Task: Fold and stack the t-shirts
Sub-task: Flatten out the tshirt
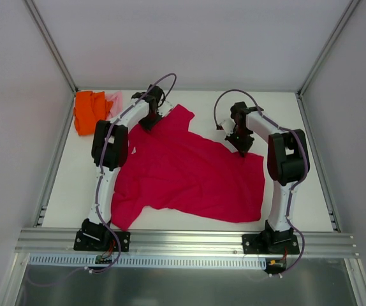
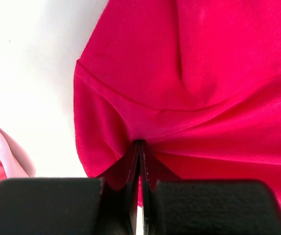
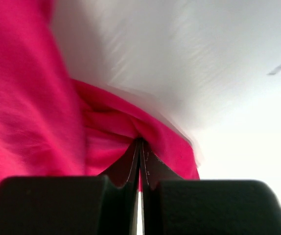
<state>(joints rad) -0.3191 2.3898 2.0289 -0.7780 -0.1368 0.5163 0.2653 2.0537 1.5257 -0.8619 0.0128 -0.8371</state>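
The big red t-shirt [image 1: 189,172] lies spread out on the white table [image 1: 298,127], the right gripper [image 1: 242,150] is squeezed tight on its far right edge, the left gripper [image 1: 150,122] is squeezed tight on its far left edge, and beyond its far left side the orange t-shirt [image 1: 88,112] sits bunched up just beside the pink t-shirt [image 1: 115,102].

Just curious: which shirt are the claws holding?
The crimson-red t-shirt: left gripper and right gripper both pinch it. The orange t-shirt and pink t-shirt lie untouched.
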